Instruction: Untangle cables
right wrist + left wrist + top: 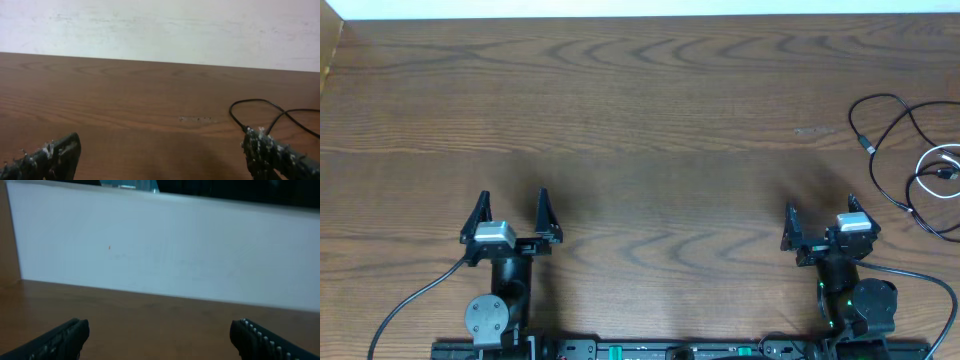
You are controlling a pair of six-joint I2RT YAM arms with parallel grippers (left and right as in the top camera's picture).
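The cables lie at the table's right edge in the overhead view: a thin black cable (890,135) looped with a small plug end (866,146), and a white cable (932,165) coiled among it, running out of frame. Part of the black cable (260,107) shows in the right wrist view, beyond the right fingertip. My left gripper (512,205) is open and empty near the front left; it also shows in the left wrist view (160,335). My right gripper (822,212) is open and empty, in front of and left of the cables, apart from them; its fingers also show in the right wrist view (160,155).
The wooden table (640,120) has a pale wall (160,30) along its far edge. A small scuffed patch (196,119) marks the wood left of the cables. The arms' own thick black wires (410,300) trail off the grippers toward the front edge.
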